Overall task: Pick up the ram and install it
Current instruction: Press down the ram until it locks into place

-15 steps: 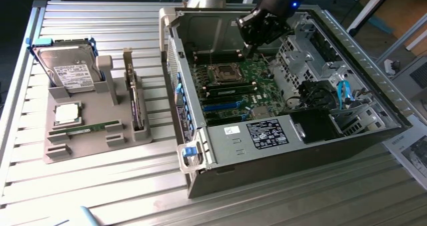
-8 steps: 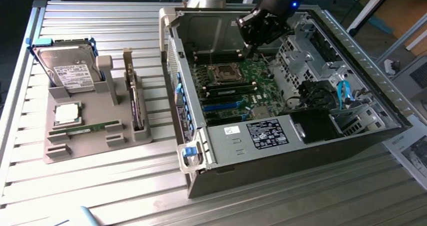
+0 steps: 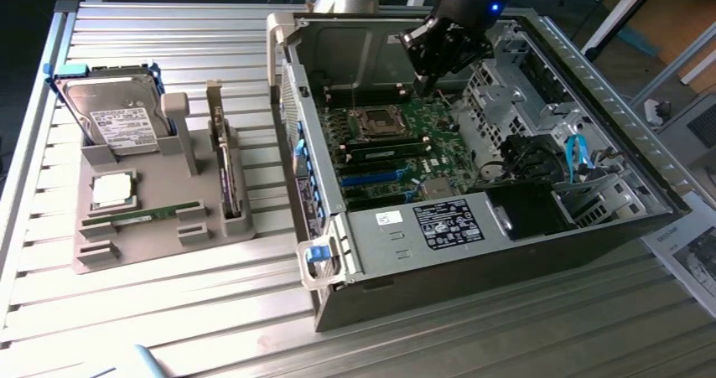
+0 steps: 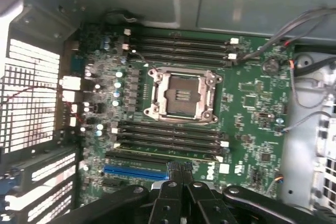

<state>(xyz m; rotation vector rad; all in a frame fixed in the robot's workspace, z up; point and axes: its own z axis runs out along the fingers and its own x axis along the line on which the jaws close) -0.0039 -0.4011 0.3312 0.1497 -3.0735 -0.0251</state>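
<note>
Exterior view: far off to the exterior view's left of the claw (image 3: 431, 80), a grey holder (image 3: 157, 244) sits on the desk (image 3: 168, 328). The ram (image 3: 146, 218) lies flat in it as a thin green stick, well apart from the claw and untouched. A hard drive (image 3: 112, 122) stands in the same holder, just as far from the claw.

Directly around the claw is the open computer case (image 3: 448, 227). The claw hangs inside it over the green board, its fingers pressed together and gripping nothing. In the wrist view the claw (image 4: 181, 174) has its tips just beside the long dark memory slots (image 4: 168, 140), with the empty processor socket (image 4: 181, 94) beyond them. One slot near the tips shows a pale green edge; I cannot tell if a stick sits in it.

By my reading, the pickup is not done. To do it well, the stick wants a grip on its long flat faces near the middle. It should be kept square to the slot and pressed down evenly so neither end rides high.
</note>
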